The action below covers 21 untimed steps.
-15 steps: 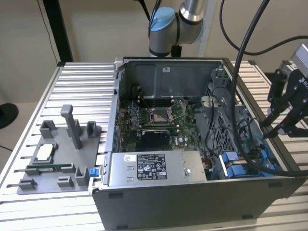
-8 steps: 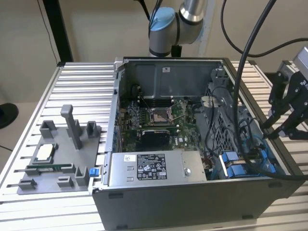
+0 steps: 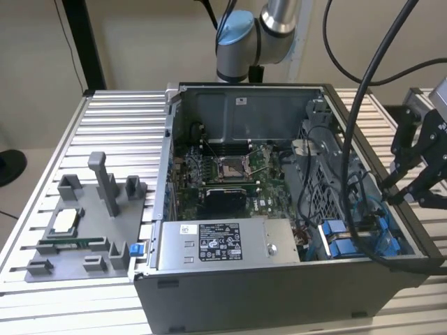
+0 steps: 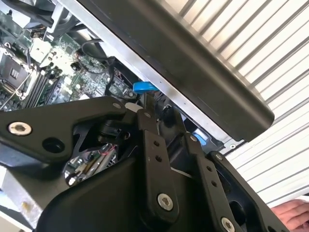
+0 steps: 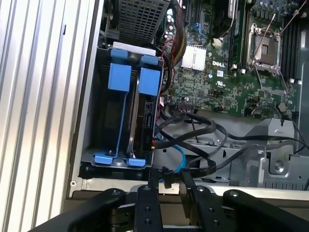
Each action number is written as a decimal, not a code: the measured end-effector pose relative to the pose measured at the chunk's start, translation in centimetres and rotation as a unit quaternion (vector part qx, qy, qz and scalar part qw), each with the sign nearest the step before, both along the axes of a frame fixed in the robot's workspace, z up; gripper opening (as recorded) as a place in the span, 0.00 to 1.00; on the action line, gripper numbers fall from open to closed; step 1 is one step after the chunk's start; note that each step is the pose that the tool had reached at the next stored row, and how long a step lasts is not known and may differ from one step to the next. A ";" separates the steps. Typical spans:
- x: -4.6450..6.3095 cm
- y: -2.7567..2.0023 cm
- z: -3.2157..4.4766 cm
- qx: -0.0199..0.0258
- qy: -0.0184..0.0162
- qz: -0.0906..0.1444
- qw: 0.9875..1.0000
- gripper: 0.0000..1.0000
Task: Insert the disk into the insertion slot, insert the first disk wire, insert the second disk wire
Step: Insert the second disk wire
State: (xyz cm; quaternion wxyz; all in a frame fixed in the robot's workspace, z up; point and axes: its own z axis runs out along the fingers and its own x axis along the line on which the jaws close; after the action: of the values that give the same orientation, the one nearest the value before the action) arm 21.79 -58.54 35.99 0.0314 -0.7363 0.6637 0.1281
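The disk sits edge-on in the insertion slot, its blue carrier tab beside a second blue tab. In the exterior view the slot is at the case's near corner on that view's right. My gripper hovers at the case rim just past the slot, its jaws narrowed on a black wire connector whose cable loops back into the case. In the exterior view the gripper is at the case's right wall. In the second wrist view the gripper is near a blue tab.
The open computer case lies on a ribbed aluminium table. A labelled power-supply box sits along its front. A grey fixture with parts stands at the exterior view's left. Loose black cables cross beside the slot. A hand rests by the case.
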 end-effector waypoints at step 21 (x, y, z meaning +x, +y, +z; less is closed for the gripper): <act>0.0 -0.79 -0.41 0.026 0.000 0.000 1.000 0.00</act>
State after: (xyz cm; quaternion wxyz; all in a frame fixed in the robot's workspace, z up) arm 21.79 -59.33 35.58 0.0500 -0.7352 0.6602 0.1452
